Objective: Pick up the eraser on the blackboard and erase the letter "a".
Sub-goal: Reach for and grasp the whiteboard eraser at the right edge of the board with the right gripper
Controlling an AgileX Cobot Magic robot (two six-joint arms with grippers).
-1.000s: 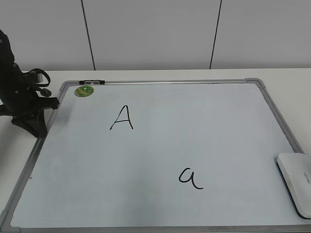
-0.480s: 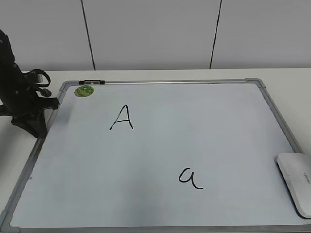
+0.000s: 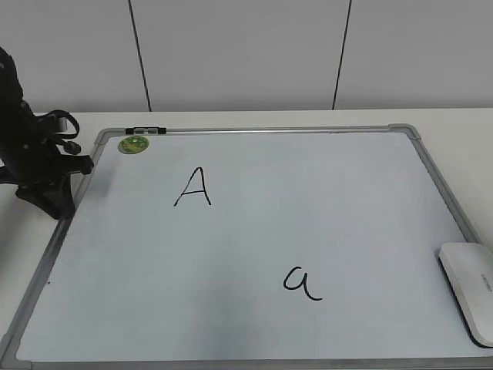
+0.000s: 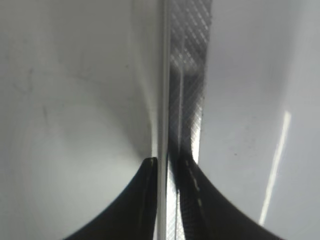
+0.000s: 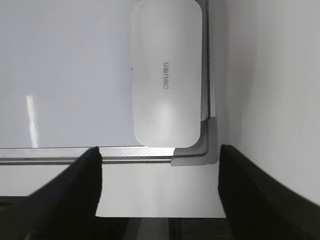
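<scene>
right tool [image 5: 159, 165] spread wide, gripping nothing, hovering over the blackboard's [image 3: 254, 231] grey corner piece. just ahead of its fingertips, eraser [image 5: 166, 72] lying flat on the board against the frame, dark rim showing in the exterior view [image 3: 471, 291]. well off to its side, letter "a" [image 3: 301, 282] intact, capital "A" [image 3: 193, 187] and green magnet [image 3: 133, 144] farther beyond. left tool [image 4: 167, 200] pinched nearly closed, straddling the board's frame edge, parked beside the board on the desk [image 3: 46, 127]; whether gripping it, cannot tell.
</scene>
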